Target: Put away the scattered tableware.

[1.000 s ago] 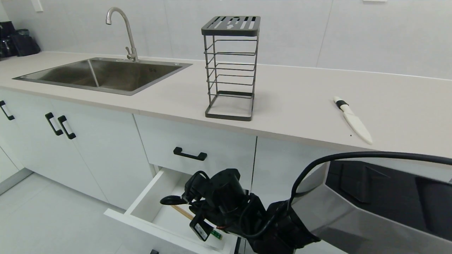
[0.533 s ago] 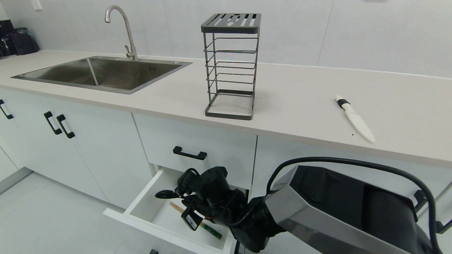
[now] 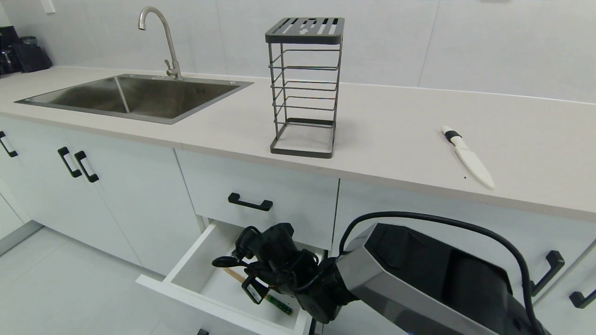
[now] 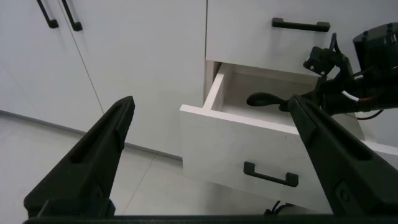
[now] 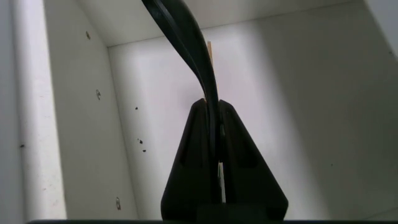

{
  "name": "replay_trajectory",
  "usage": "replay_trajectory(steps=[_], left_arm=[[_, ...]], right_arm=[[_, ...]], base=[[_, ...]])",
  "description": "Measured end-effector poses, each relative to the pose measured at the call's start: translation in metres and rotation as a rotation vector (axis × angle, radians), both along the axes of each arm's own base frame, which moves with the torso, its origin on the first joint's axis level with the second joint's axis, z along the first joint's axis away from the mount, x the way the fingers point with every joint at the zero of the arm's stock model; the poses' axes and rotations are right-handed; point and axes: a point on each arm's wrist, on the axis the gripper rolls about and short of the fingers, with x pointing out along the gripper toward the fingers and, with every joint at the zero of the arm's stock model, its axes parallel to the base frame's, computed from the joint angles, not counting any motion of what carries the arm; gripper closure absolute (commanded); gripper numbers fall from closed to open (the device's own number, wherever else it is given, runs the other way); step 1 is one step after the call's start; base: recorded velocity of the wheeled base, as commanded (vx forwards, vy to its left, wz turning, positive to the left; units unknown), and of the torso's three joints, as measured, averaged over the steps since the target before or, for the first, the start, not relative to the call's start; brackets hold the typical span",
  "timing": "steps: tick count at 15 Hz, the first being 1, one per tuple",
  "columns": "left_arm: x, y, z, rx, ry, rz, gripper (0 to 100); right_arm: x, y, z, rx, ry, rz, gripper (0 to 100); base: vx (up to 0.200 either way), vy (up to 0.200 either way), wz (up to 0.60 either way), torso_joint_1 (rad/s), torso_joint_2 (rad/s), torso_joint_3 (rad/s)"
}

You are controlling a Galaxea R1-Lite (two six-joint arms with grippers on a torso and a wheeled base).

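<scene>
My right gripper (image 3: 247,266) hangs over the open drawer (image 3: 205,301) below the counter, shut on the handle of a black spoon (image 3: 223,261). The spoon's bowl points left, above the drawer's floor. In the right wrist view the fingers (image 5: 198,134) clamp the spoon handle (image 5: 189,43) over the white drawer floor (image 5: 298,112). A pair of chopsticks (image 3: 265,297) lies in the drawer. A white knife (image 3: 467,157) lies on the counter at the right. My left gripper (image 4: 211,109) is open, low in front of the drawer (image 4: 236,134), with the spoon (image 4: 264,99) beyond it.
A dark wire knife rack (image 3: 305,88) stands mid-counter. The sink (image 3: 135,95) with its tap is at the left. Shut cabinet doors and a shut drawer with a black handle (image 3: 250,203) surround the open drawer. Bare floor lies to the left.
The right arm has swung further forward and left over the drawer, carrying the spoon slightly deeper. The head view shifted a little at first.
</scene>
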Motion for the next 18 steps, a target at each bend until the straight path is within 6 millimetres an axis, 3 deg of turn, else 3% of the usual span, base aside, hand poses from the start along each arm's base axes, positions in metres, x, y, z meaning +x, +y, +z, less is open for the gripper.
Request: replay_trajectory(steps=[13,18], left_arm=[[0.000,0.000,0.000,0.000,0.000,0.000,0],[0.000,0.000,0.000,0.000,0.000,0.000,0]], right_arm=[[0.014,0.002,-0.006,-0.054,0.001,0.060,100],[0.019,0.004,-0.004,-0.039,-0.015,0.054,100]], base=[[0.000,0.000,0.00,0.000,0.00,0.000],[0.000,0.000,0.00,-0.133,0.17,0.057]])
